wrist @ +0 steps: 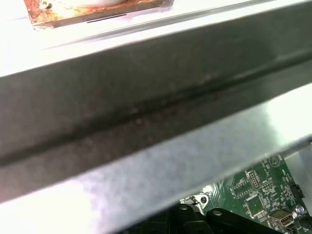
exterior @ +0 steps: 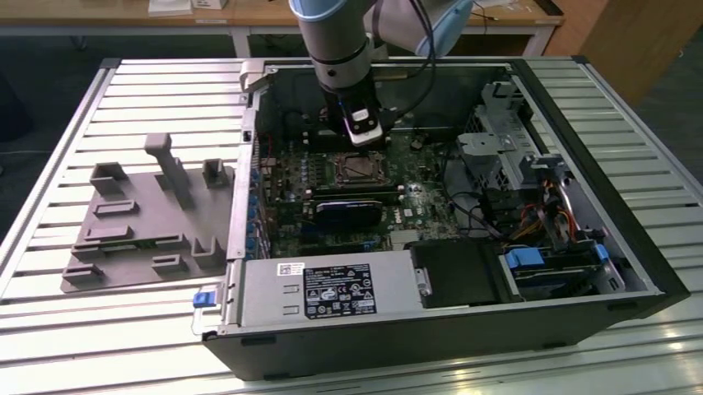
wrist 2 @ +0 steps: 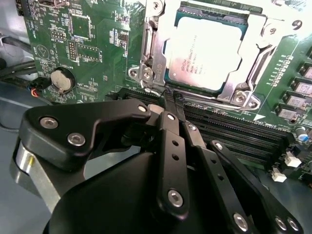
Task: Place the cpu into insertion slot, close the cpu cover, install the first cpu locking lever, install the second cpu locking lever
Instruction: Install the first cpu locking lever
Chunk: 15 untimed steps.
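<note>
Slatted metal tabletop (exterior: 99,329) carries an open computer case (exterior: 615,247) lying on its side, with a grey moulded holder tray (exterior: 143,230) beside it toward the exterior view's left. Inside the case the green motherboard (exterior: 296,197) faces up, a power supply box (exterior: 329,290) with a black label sits along the near edge, and drive bays with coloured cables (exterior: 549,218) fill the exterior view's right.

From above, the arm (exterior: 341,41) reaches down into the case, its claw (exterior: 365,136) hanging just beyond the far side of the socket. In the second wrist view the claw (wrist 2: 171,100) has its two black fingertips (wrist 2: 170,97) pressed together, nothing between them, their ends close to the socket's edge by the memory slots (wrist 2: 234,129).

Already seated in the socket, the cpu (wrist 2: 204,51) lies flat with its silvery top up; it is square, so it has no long axis, and its edges run parallel to the socket frame. Around it sits the cpu cover (wrist 2: 158,48), the chip showing through the cover's window. In the exterior view the cpu (exterior: 357,168) sits mid-board, just above the black graphics card (exterior: 351,210).

A coin battery (wrist 2: 62,79) lies on the board off to one side of the socket. Grey case wall (wrist: 146,107) spans the first wrist view, with a corner of the board (wrist: 253,195) below.
</note>
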Motion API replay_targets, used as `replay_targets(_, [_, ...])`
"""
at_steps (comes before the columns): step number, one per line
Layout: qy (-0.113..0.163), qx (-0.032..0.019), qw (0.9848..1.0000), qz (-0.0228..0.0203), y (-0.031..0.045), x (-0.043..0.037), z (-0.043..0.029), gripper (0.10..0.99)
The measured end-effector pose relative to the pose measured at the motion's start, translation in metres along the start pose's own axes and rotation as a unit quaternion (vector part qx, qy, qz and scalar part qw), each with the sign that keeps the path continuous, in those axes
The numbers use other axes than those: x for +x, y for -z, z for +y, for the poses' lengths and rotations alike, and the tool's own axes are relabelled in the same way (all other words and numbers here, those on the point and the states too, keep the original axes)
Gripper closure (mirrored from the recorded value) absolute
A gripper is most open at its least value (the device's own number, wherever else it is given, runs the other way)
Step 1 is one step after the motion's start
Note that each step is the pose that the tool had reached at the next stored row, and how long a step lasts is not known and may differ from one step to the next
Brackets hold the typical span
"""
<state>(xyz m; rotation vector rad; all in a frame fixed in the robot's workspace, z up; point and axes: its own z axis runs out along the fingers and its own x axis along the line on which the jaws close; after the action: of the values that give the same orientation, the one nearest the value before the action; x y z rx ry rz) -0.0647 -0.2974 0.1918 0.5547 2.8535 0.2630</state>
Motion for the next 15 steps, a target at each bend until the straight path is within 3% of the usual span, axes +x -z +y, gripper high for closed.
replay_targets(11, [0.000, 0.0015, 1.0000, -0.0008, 0.0117, -0.0023, 0.0028, 0.984])
replay_targets(13, [0.003, 0.0108, 0.9999, -0.0043, 0.0120, -0.0023, 0.0028, 0.984])
replay_targets(15, [0.007, 0.0259, 0.9996, -0.0100, 0.0122, -0.0023, 0.0027, 0.984])
